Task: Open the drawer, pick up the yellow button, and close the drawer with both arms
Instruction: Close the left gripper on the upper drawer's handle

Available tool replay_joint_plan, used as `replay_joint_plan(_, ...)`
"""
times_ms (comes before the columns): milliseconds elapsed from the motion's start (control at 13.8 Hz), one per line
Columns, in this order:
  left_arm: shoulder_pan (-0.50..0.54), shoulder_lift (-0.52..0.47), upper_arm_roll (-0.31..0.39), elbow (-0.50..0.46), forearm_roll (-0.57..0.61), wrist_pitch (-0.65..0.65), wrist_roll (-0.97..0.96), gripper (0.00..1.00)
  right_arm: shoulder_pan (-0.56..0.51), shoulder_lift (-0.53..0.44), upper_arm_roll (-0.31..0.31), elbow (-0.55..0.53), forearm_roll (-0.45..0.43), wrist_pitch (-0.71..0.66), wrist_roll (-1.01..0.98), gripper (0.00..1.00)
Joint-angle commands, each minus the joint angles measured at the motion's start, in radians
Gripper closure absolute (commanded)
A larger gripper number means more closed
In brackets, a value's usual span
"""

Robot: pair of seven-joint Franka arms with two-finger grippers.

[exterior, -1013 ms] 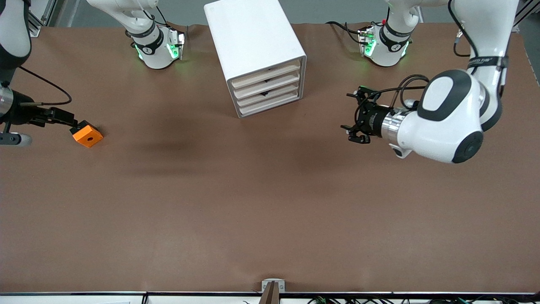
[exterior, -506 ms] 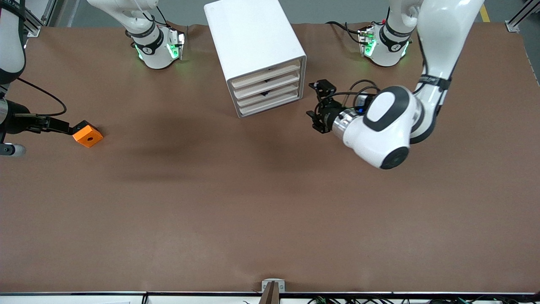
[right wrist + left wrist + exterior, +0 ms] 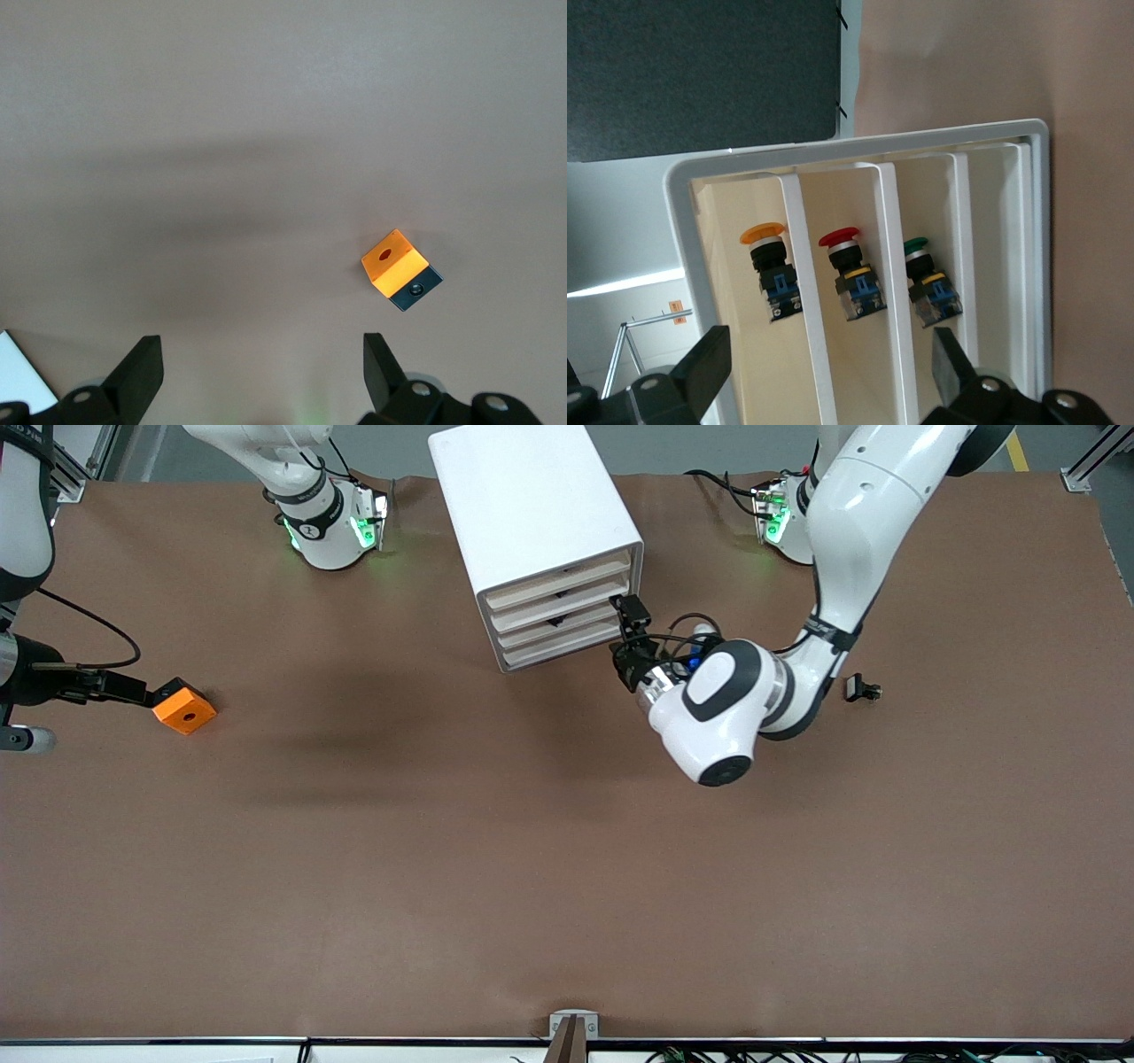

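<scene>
The white drawer cabinet (image 3: 532, 505) stands at the robots' edge of the table, its drawers (image 3: 560, 615) flush with its front. My left gripper (image 3: 625, 636) is open, close in front of the drawers at their end toward the left arm. In the left wrist view the cabinet front (image 3: 682, 239) fills the picture between my open left gripper's (image 3: 826, 372) fingers. The button (image 3: 766, 257) with the orange-yellow cap sits in one compartment. My right gripper (image 3: 146, 689) is open and empty beside the orange block (image 3: 183, 707), also shown in the right wrist view (image 3: 394, 268).
A red-capped button (image 3: 849, 266) and a green-capped button (image 3: 926, 274) sit in the neighbouring compartments. A small black part (image 3: 861, 688) lies on the brown table (image 3: 567, 868) toward the left arm's end. The arm bases (image 3: 328, 522) stand on either side of the cabinet.
My left arm has swung from the left arm's end of the table to the cabinet front, uncovering the small black part. My right gripper drew back slightly from the orange block, then stayed.
</scene>
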Motion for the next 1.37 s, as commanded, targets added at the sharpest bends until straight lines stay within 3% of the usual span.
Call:
replay_joint_plan(0, -0.041, 0.023, 0.002, 0.004, -0.010, -0.017, -0.024, 0.03, -0.008, 0.009, 0.007, 0.019, 0.008, -0.014, -0.001, 0.00)
replay_joint_plan(868, -0.094, 0.022, -0.001, -0.065, -0.090, -0.039, -0.058, 0.37, -0.009, 0.009, 0.007, 0.016, 0.008, -0.015, -0.001, 0.00)
replay_joint_plan(1085, -0.097, 0.024, 0.002, -0.065, -0.089, -0.031, -0.064, 0.69, -0.009, 0.009, 0.007, 0.016, 0.008, -0.015, -0.001, 0.00)
replay_joint_plan(1157, -0.097, 0.025, 0.005, -0.064, -0.087, -0.020, -0.064, 0.91, -0.009, 0.009, 0.007, 0.016, 0.008, -0.015, -0.001, 0.00)
replay_joint_plan(1230, -0.095, 0.031, 0.005, -0.061, -0.087, -0.014, -0.065, 1.00, -0.009, 0.009, 0.007, 0.016, 0.008, -0.015, -0.001, 0.00)
replay_joint_plan(1302, -0.095, 0.031, 0.007, -0.058, -0.086, -0.014, -0.065, 1.00, -0.009, 0.009, 0.007, 0.016, 0.008, -0.015, -0.001, 0.00)
